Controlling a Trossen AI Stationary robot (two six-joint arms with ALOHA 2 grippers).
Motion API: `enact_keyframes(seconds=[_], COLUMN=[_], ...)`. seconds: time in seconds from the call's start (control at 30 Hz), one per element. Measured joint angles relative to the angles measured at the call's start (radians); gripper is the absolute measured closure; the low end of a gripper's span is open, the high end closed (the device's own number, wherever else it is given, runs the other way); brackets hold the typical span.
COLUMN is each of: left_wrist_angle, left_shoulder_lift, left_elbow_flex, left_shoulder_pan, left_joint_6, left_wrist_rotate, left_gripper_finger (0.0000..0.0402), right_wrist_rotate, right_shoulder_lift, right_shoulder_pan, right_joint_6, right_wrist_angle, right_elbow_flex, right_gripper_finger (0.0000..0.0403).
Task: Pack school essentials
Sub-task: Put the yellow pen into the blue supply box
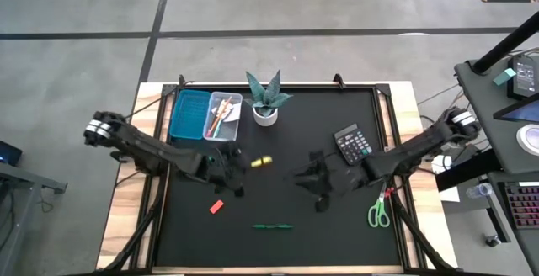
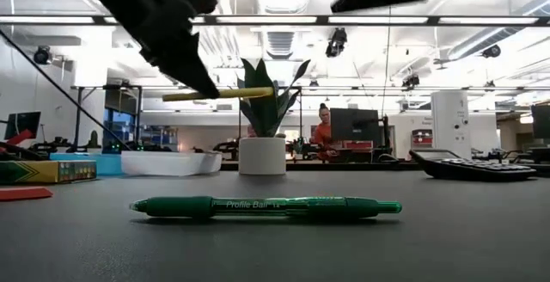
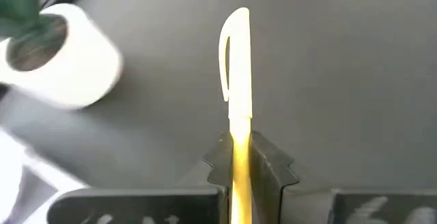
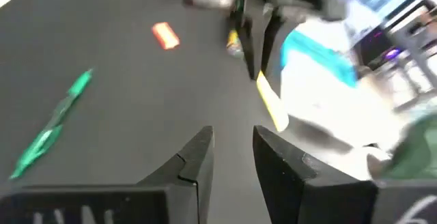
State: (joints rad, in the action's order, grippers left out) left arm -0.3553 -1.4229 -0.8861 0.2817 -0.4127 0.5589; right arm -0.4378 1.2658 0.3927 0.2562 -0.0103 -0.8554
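Left gripper [image 1: 238, 168] is clamped on the yellow pen [image 1: 262, 161], which is held clear of the table; in the left wrist view the pen [image 3: 236, 80] is seen pinched between the two fingers [image 3: 217, 166], its capped end pointing straight ahead. From above, the pen's long axis runs left to right, sticking out of the gripper toward the table's middle. The clear tray [image 1: 224, 114], already holding some pencils, lies beyond the gripper, just right of the teal lid [image 1: 189, 114] and left of the plant [image 1: 266, 99]. The coming move is judged to be a carry back and slightly to the left, with the pen turned to lie along the tray's length. Near the left gripper, the red eraser [image 1: 216, 206] lies flat on the mat, and the green pen [image 1: 273, 225] lies farther right at the near edge, its axis also left to right. Right gripper [image 1: 313, 177] hovers at mid-table with its fingers parted and nothing between them. Scissors [image 1: 378, 212] lie near right, the calculator [image 1: 354, 144] beyond them.
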Motion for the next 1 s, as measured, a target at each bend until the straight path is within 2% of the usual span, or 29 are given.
enact_keyframes(seconds=[0.2, 0.43, 0.57, 0.73, 1.0], left_wrist_angle=[-0.118, -0.227, -0.209, -0.109, -0.064], left_shoulder_lift=[0.123, 0.187, 0.185, 0.171, 0.119], left_elbow_flex=[0.067, 0.165, 0.208, 0.223, 0.223], left_shoulder_pan=[-0.149, -0.345, -0.466, -0.583, -0.706], left_joint_6=[-0.117, -0.259, -0.296, -0.258, -0.21], left_wrist_rotate=[0.0, 0.012, 0.016, 0.017, 0.015], left_gripper_finger=[0.0395, 0.0395, 0.0395, 0.0379, 0.0385], right_wrist_rotate=[0.012, 0.028, 0.029, 0.026, 0.025], right_shoulder_lift=[-0.141, -0.211, -0.239, -0.264, -0.265], right_shoulder_pan=[-0.09, -0.124, -0.123, -0.125, -0.127], right_joint_6=[0.043, 0.061, 0.071, 0.092, 0.106], right_wrist_angle=[-0.144, -0.206, -0.213, -0.201, -0.205], right_elbow_flex=[0.095, 0.162, 0.172, 0.187, 0.185], right_gripper_finger=[0.0329, 0.0333, 0.0333, 0.0333, 0.0337])
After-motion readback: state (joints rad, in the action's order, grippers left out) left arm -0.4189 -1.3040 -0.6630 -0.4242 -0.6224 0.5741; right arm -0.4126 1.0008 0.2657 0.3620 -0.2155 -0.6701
